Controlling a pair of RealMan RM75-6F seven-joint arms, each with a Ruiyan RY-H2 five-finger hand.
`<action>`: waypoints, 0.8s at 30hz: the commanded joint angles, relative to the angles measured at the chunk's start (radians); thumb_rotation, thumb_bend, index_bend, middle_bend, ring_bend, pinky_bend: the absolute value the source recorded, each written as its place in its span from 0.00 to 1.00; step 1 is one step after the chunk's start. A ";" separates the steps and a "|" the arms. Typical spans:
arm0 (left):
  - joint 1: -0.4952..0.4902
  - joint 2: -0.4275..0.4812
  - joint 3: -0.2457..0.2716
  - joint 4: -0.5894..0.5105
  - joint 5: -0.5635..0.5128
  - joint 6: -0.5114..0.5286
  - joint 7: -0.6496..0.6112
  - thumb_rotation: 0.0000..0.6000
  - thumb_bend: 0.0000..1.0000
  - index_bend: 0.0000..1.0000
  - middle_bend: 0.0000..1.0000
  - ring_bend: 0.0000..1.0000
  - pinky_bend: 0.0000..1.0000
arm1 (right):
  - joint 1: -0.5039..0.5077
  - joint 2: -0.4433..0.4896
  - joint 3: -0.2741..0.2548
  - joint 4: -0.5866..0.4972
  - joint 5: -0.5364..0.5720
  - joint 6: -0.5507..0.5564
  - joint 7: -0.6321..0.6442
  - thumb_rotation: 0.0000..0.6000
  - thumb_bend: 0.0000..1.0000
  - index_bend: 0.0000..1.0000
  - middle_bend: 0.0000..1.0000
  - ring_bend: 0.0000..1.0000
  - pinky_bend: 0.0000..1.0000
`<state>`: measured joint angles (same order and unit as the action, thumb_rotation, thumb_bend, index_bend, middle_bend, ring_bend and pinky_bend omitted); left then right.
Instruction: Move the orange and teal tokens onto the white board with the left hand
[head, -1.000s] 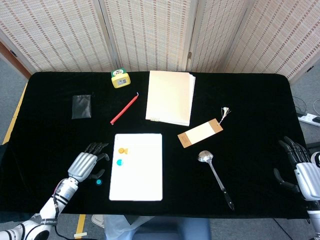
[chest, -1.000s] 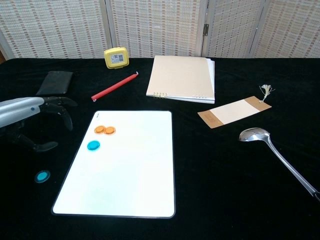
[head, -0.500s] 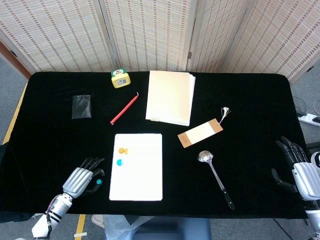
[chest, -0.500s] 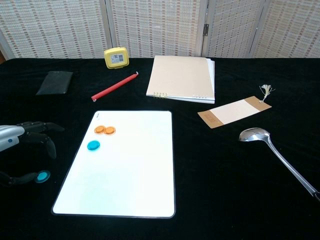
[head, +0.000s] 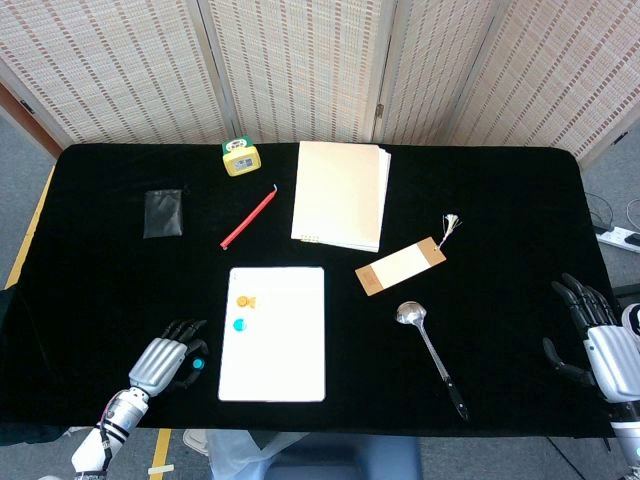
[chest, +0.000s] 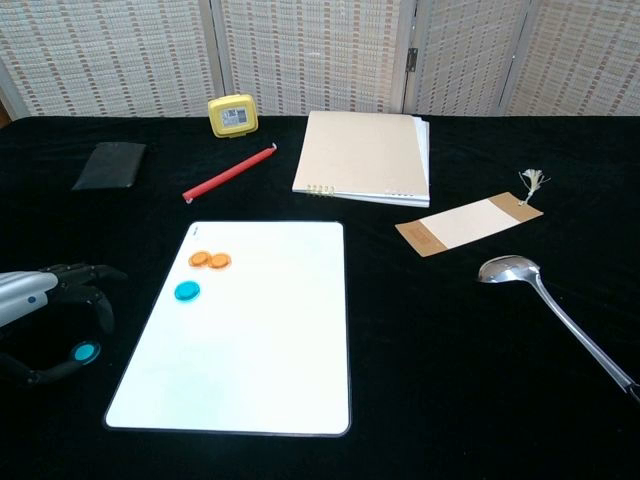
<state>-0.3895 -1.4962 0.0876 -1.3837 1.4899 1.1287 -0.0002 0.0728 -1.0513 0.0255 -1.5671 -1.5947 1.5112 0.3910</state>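
A flat white rectangular board lies on the black cloth-covered table, toward its near edge and left of centre. Two round orange tokens sit touching each other on the board's far left corner area, and one round teal token rests on the board just nearer than them. A second round teal token lies on the black cloth just left of the board's near half, off the board.

The left hand, silver-backed with black fingers, hangs at the table's near left. Its fingers curve over the far side of the loose teal token and its thumb reaches in from the near side, so the token sits between them; whether they touch it cannot be told from either view. The right hand is at the far right table edge, fingers apart and holding nothing.

Farther back lie a red candle set diagonally, a small yellow square box, a black rectangular pouch to the left, and a cream spiral-bound notebook. To the right of the board are a tan paper bookmark with a tassel and a metal spoon with its bowl toward the far side.
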 joint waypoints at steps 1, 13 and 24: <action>0.003 -0.004 0.000 0.006 0.001 -0.002 -0.003 1.00 0.42 0.42 0.10 0.00 0.00 | -0.001 0.001 0.000 -0.002 0.000 0.002 -0.002 1.00 0.48 0.00 0.00 0.00 0.00; 0.014 -0.010 -0.005 0.027 0.000 -0.007 -0.020 1.00 0.42 0.44 0.10 0.00 0.00 | -0.002 0.005 -0.001 -0.009 -0.001 0.004 -0.006 1.00 0.48 0.00 0.00 0.00 0.00; 0.019 -0.027 -0.009 0.054 -0.001 -0.017 -0.048 1.00 0.42 0.50 0.10 0.00 0.00 | -0.002 0.005 -0.003 -0.011 0.000 0.002 -0.006 1.00 0.48 0.00 0.00 0.00 0.00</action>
<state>-0.3711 -1.5223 0.0785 -1.3303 1.4886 1.1123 -0.0469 0.0706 -1.0459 0.0229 -1.5782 -1.5947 1.5135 0.3850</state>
